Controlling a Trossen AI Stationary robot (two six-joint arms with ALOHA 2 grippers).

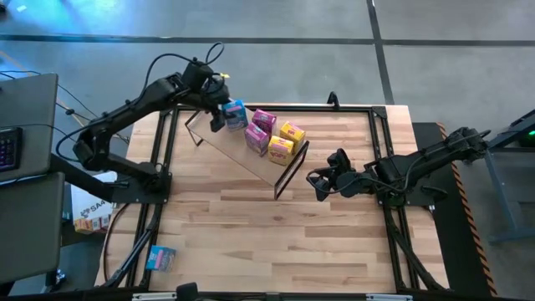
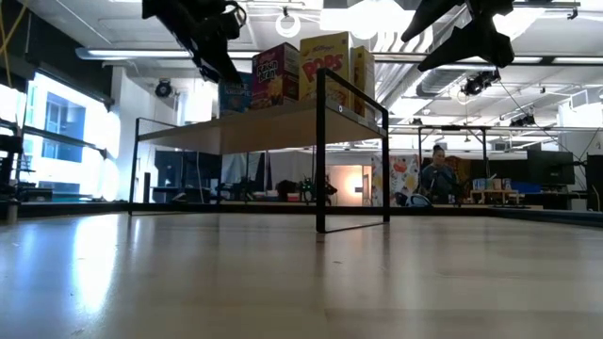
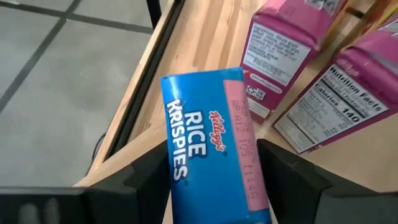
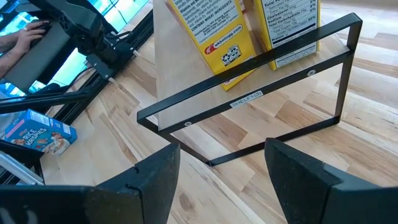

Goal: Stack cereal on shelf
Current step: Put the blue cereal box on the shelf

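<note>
A light plywood shelf [image 2: 273,127] on a thin black wire frame is standing on the striped wooden tabletop [image 2: 301,278]. Cereal boxes [image 2: 311,71] are sitting upright on it, with the left gripper [image 2: 215,52] hanging just beside the blue box [image 2: 236,94]. A person [image 2: 438,174] is sitting far behind.

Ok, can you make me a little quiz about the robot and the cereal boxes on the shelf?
1. How many cereal boxes stand on the shelf?
2. True or false: the light blue box on the shelf sits between the left gripper's fingers.
3. Where is the other light blue box? A) on the shelf, B) lying on the table's near left corner, C) in the right gripper.

Key:
1. Five: one light blue, two pink boxes, two yellow boxes.
2. True; the fingers flank it, though how firmly they press is unclear.
3. B. The right gripper is open and empty beside the shelf's end.
</note>
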